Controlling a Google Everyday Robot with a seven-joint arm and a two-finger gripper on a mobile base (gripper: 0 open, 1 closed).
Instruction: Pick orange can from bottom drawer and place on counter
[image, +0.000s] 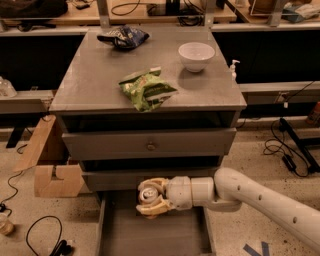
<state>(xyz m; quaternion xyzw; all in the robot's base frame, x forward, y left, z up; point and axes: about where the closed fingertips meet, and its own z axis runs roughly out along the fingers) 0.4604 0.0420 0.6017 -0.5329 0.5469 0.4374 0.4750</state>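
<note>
The bottom drawer (150, 237) is pulled open below the grey cabinet, its flat floor showing. My gripper (149, 197) hangs over the drawer's back part, just in front of the lower drawer front. Its cream fingers (152, 209) are shut around the orange can (148, 195), whose silver lid faces the camera; the can is held above the drawer floor. The white arm reaches in from the lower right. The counter (100, 75) is the grey top of the cabinet, well above the gripper.
On the counter lie a green snack bag (146, 89), a dark blue bag (121, 36) at the back and a white bowl (196, 55) at the right. A cardboard box (50, 160) stands left of the cabinet. Cables lie on the floor.
</note>
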